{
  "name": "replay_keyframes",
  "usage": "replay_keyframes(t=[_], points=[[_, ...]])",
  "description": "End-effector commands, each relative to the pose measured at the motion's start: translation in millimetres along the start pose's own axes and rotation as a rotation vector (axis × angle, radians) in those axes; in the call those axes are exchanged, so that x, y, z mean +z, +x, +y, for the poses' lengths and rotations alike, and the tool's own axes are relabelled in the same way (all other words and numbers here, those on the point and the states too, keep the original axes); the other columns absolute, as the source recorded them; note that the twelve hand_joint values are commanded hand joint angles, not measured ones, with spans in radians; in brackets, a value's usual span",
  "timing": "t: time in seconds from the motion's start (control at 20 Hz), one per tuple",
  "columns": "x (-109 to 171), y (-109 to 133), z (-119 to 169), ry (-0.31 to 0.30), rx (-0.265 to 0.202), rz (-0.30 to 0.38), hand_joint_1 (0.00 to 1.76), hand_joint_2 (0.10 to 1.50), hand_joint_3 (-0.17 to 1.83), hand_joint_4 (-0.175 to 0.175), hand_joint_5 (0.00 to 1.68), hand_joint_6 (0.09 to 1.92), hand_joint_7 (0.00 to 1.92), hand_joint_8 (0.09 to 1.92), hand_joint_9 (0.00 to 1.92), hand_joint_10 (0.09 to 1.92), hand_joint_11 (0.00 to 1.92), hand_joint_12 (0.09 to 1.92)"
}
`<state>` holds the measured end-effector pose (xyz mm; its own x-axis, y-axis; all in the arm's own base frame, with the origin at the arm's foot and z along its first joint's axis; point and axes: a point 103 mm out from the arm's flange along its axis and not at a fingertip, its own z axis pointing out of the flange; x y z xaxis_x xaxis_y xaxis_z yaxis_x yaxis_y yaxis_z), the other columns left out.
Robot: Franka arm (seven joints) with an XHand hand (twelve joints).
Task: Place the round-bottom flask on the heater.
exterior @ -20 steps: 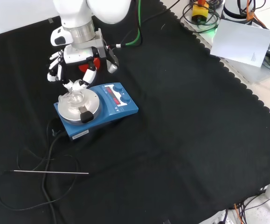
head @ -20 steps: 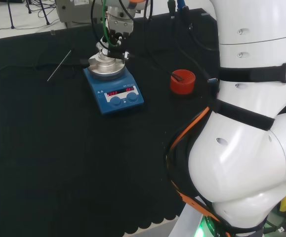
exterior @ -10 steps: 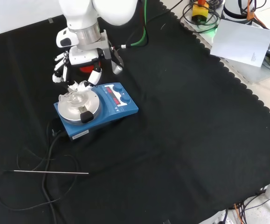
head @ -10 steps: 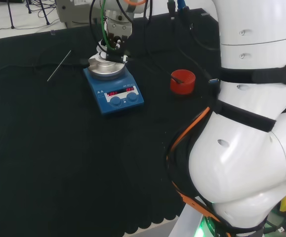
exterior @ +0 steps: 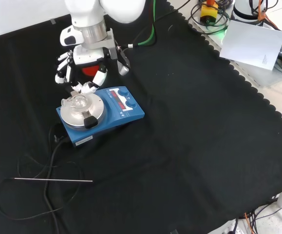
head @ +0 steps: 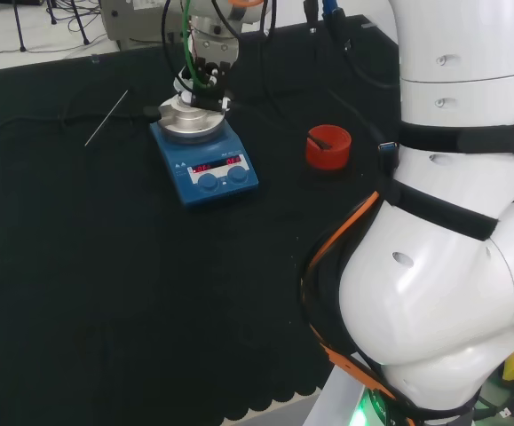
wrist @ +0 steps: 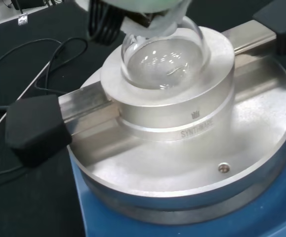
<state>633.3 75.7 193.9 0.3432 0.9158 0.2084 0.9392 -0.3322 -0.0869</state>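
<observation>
Front view, left to right: thin metal rod (exterior: 53, 180) on cloth, well apart from hand and nearer to camera. Then hand (exterior: 77, 73), fingers mostly closed, holding flask by its neck, just above far edge of heater (exterior: 100, 114). Round-bottom flask (wrist: 161, 55) just below fingertips (exterior: 88, 87), seated in round metal block on heater plate, neck still between fingers. Red stand (head: 328, 146) behind hand, partly hidden. Wrist view: flask upright in block recess.
</observation>
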Motion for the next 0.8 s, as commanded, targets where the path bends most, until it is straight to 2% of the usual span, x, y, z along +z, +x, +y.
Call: replay_keyframes(t=[0.05, 0.15, 0.2, 0.3, 0.4, 0.55, 0.8], points=[[-16, 4, -14, 0.017, -0.017, 0.002, 1.06, 0.88, 0.38, 0.175, 1.07, 0.91, 0.48, 0.61, 0.66, 0.58, 0.26, 1.32], [-24, 0, -10, 0.020, -0.024, -0.003, 1.04, 0.96, 0.23, 0.175, 1.04, 0.93, 0.46, 0.63, 0.64, 0.61, 0.24, 1.33], [-27, -1, -8, 0.022, -0.028, -0.012, 1.02, 0.93, 0.24, 0.136, 0.98, 0.91, 0.45, 0.62, 0.63, 0.61, 0.24, 1.33], [-31, -4, -6, 0.021, -0.029, -0.017, 0.99, 0.78, 0.46, 0.070, 0.90, 0.86, 0.44, 0.62, 0.62, 0.61, 0.23, 1.33], [-34, -5, -7, 0.017, -0.028, -0.025, 0.97, 0.68, 0.63, 0.040, 0.84, 0.85, 0.42, 0.62, 0.60, 0.61, 0.21, 1.33], [-37, -6, -12, 0.013, -0.029, -0.034, 0.94, 0.63, 0.71, 0.018, 0.79, 0.85, 0.39, 0.63, 0.58, 0.62, 0.20, 1.34], [-43, -9, -23, 0.013, -0.036, -0.046, 0.93, 0.62, 0.73, 0.006, 0.75, 0.84, 0.38, 0.63, 0.57, 0.63, 0.19, 1.34]])
